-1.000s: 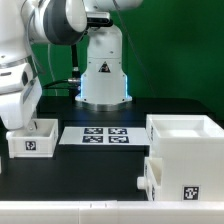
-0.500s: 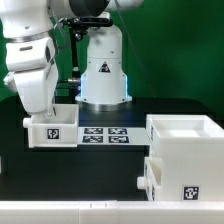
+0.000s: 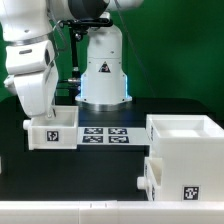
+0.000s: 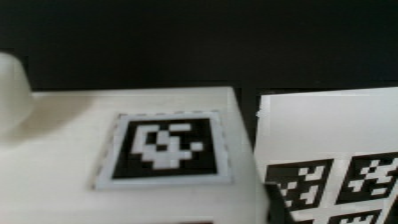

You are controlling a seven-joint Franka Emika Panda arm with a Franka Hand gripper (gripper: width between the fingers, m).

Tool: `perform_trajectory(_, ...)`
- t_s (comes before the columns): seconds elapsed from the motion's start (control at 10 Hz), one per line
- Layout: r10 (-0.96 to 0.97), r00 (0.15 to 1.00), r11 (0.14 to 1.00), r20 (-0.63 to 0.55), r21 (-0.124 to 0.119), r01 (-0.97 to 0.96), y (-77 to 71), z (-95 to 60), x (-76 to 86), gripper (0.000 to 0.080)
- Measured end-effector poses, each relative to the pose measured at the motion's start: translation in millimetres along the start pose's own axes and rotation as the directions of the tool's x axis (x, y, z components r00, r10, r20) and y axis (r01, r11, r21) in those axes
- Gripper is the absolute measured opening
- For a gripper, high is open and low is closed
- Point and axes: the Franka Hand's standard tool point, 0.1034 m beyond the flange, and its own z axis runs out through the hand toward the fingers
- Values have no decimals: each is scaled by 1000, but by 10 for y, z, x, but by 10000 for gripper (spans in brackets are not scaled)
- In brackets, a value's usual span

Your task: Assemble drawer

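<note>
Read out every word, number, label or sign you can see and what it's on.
No legible words or numbers anywhere.
Triangular warning sign on the robot base: symbol too small to read.
Black-and-white marker tags, patterns only, no letters: one on the small box, several on the marker board, several on the front box at the exterior view's right.

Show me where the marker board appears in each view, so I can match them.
Exterior view: the marker board lies mid-table, just to the exterior view's right of the small box.
Wrist view: the marker board runs off the picture's edge, beside the small box's tag.
Shared landmark: that tag.
</note>
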Motion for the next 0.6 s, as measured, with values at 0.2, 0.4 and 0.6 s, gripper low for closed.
perform_trajectory(0.2, -14, 999, 1000, -49, -3, 14, 327, -11, 81, 40)
perform_trajectory(0.4, 23, 997, 999, -77, -37, -26, 703, -150, 262, 40)
perform_trajectory(0.6, 19, 999, 995, -45, -100, -24, 788, -243, 327, 40)
